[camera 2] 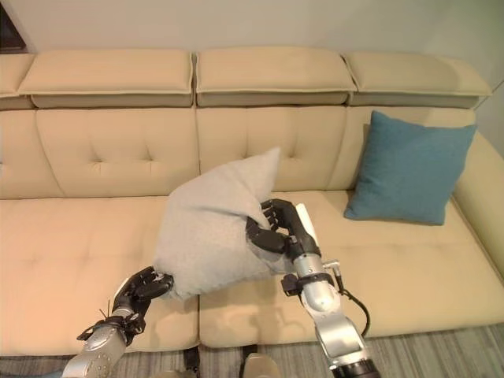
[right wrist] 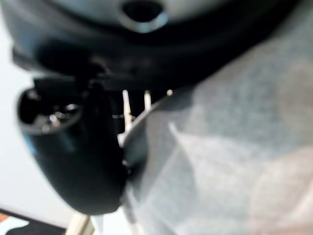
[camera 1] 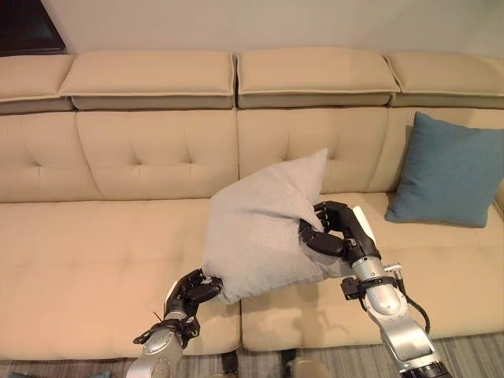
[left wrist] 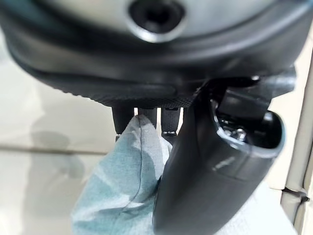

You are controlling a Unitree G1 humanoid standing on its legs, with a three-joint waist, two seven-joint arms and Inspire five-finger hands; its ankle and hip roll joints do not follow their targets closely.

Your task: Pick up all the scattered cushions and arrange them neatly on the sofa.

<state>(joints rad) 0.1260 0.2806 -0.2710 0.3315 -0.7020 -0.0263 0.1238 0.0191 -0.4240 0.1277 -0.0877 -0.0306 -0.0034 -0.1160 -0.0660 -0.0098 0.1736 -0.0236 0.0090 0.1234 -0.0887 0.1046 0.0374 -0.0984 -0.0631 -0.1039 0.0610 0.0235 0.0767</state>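
Observation:
A light grey cushion (camera 1: 260,228) hangs tilted over the middle of the beige sofa (camera 1: 94,260), one corner pointing up. My left hand (camera 1: 191,293) is shut on its lower left corner, and in the left wrist view the cloth (left wrist: 122,186) is pinched between fingers and thumb. My right hand (camera 1: 335,232) is shut on the cushion's right edge; its wrist view has the grey cloth (right wrist: 234,161) against the palm. A blue cushion (camera 1: 449,169) leans upright against the sofa's back at the right end.
The sofa has tufted back panels and raised headrests (camera 1: 315,75). A dark object (camera 1: 27,27) hangs on the wall at the upper left. Striped grey floor (camera 1: 465,350) runs along the sofa's front edge.

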